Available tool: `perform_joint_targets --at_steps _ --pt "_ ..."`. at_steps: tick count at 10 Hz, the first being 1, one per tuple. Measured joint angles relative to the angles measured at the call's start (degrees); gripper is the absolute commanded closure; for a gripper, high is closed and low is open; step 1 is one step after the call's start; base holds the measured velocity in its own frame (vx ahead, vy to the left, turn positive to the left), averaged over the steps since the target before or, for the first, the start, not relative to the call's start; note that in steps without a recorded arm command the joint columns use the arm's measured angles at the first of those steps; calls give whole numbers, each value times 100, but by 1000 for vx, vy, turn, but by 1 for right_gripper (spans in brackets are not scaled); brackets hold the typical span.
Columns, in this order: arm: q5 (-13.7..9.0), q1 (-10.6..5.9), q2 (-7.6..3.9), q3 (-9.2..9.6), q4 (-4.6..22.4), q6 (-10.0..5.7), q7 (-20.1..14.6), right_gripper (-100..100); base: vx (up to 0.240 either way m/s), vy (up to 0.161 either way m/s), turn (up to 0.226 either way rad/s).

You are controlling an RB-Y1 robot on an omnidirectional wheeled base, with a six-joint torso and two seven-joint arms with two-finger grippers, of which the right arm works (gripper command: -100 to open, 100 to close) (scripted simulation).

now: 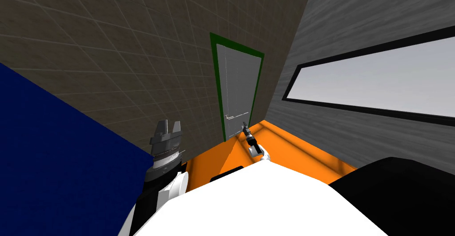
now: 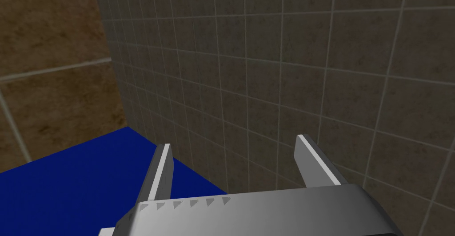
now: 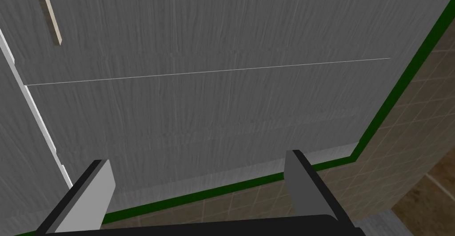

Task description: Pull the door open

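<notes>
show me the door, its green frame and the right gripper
door (image 3: 213,95), right wrist view, middle of its grey panel
frame (image 3: 401,86), right wrist view, green strip beside the panel
right gripper (image 3: 197,157), right wrist view, midway between its fingertips

The door is grey with a faint grain and thin panel lines. It stands in a dark green frame in the far tiled wall, just left of the corner with the grey right wall. It sits flush in the frame, shut. A small pale handle sits near its left edge, low down.
</notes>
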Motion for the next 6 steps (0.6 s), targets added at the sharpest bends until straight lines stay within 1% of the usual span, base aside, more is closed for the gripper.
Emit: perform_joint_targets --at_steps 1,2,5,6 --pt "5 -15 -8 2 96 -32 -13 -100 55 -3 122" --pt "7 -89 -36 -7 249 -61 -40 -100 50 -8 46" --pt "20 -199 -66 -13 612 -162 -89 -100 53 -8 83" --pt "23 -292 -83 -23 795 -218 -106 -100 45 -11 68"
